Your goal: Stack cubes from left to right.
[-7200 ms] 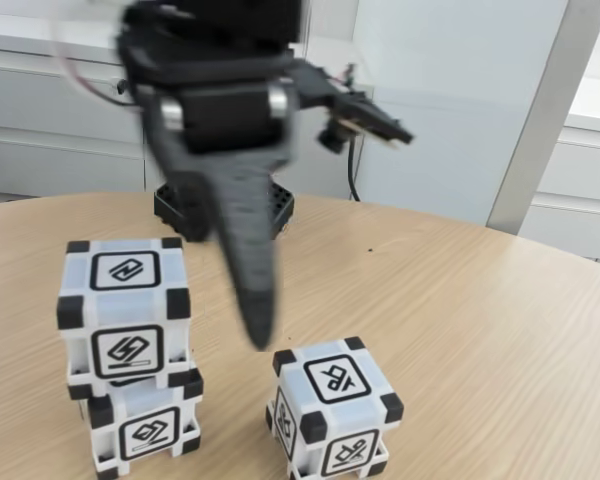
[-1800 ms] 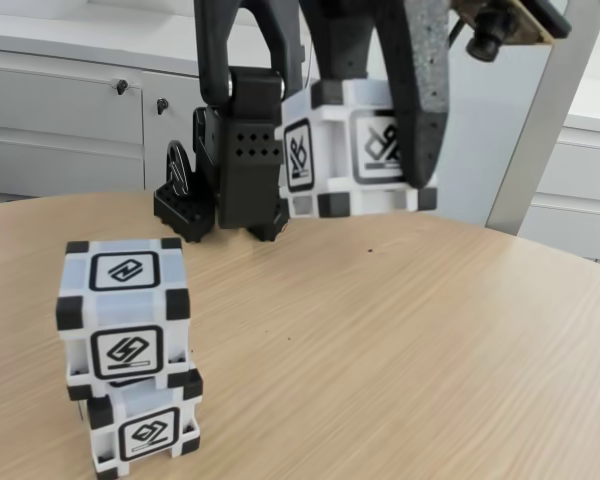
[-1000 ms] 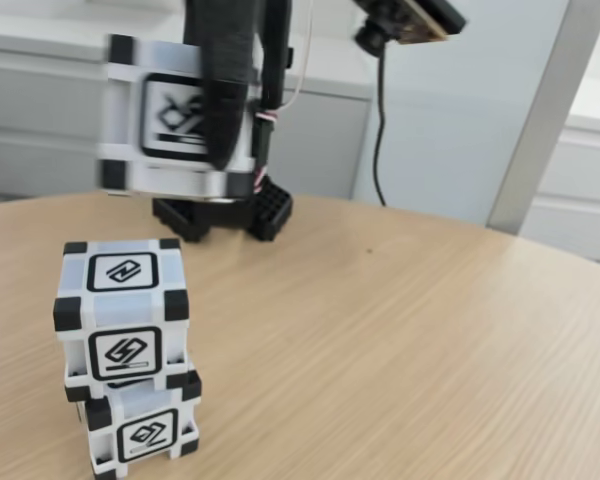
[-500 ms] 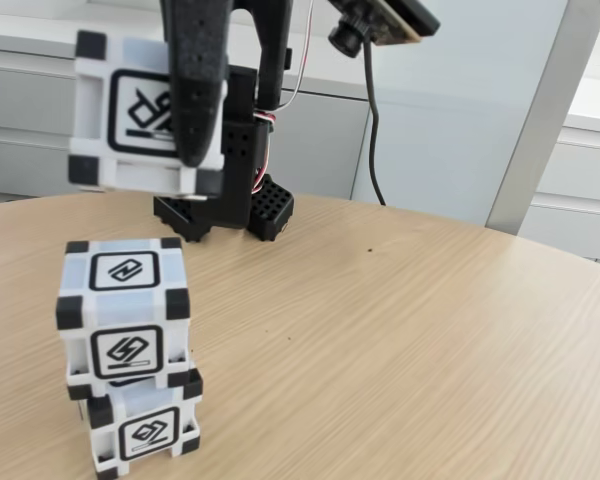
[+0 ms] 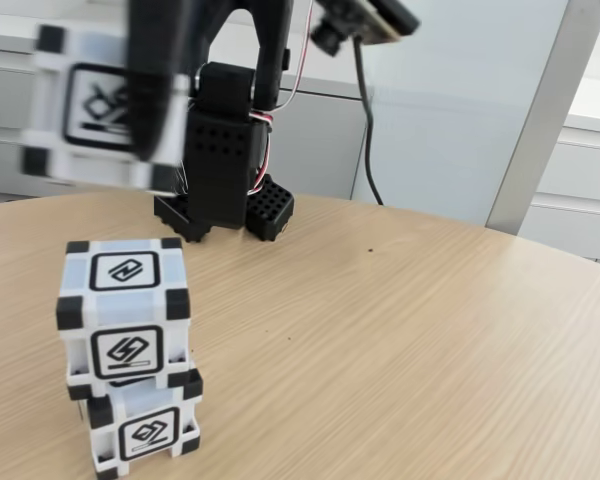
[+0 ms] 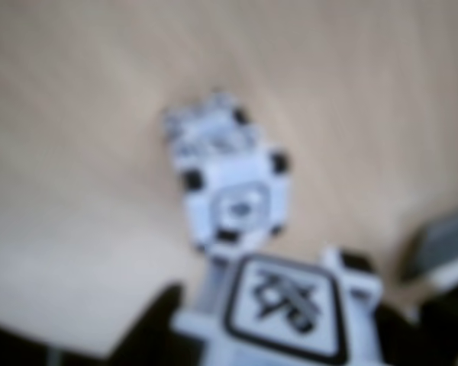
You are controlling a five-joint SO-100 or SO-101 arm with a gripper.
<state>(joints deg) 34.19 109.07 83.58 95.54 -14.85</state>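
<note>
Hand [image 5: 145, 110] clamped on third cube [image 5: 90, 110], one dark finger [image 5: 155, 90] across its front face. Carried high, clear above and a little behind the two-cube stack [image 5: 130, 360], probably to avoid knocking it. Stack at the near left of the fixed camera's view, top cube [image 5: 125, 315] sitting slightly askew on the bottom cube [image 5: 145, 430]. Wrist view blurred: held cube [image 6: 278, 313] near, stack [image 6: 233, 183] below and not yet lined up.
</note>
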